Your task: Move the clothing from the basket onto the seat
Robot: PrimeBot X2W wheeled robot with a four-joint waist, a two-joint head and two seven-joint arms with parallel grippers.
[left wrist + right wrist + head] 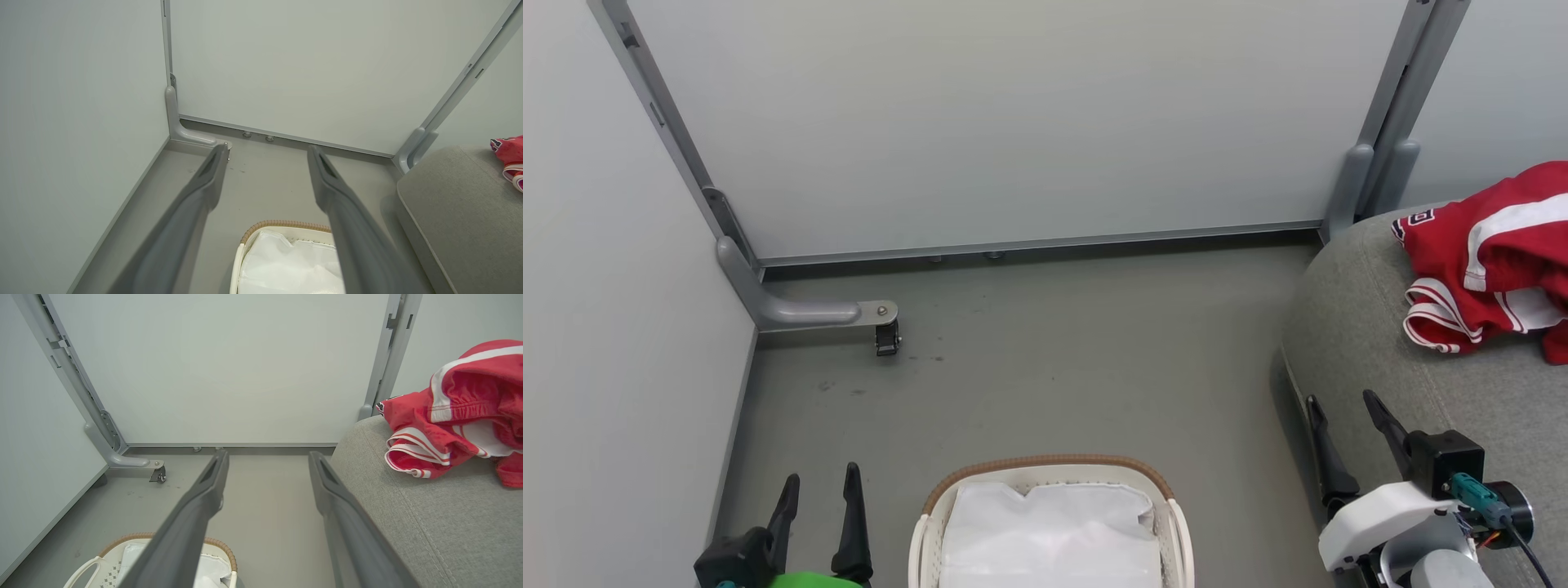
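1. The red sports clothing [1494,245] lies in a crumpled heap on the grey sofa seat [1364,343], at the far right of the head view. White stripe trim shows along its folds, and a small patch of lettering shows at its upper left corner.
2. The laundry basket [1049,463] stands on the grey floor [1054,351] at the bottom middle of the head view. It is to the left of the seat's rounded edge, with a strip of floor between them. Its brown woven-look rim curves over a rumpled white cloth liner [1049,531] that covers the inside.
3. The left gripper [823,474] is released, its two dark fingers spread with nothing between them. It hangs above the floor just left of the basket.
4. The right gripper [1339,398] is also released, with its fingers apart and empty. It sits at the seat's front left edge, well short of the clothing.
5. A pale partition panel [1013,122] in a grey frame closes the far side. A caster foot [886,336] rests on the floor near the left corner.
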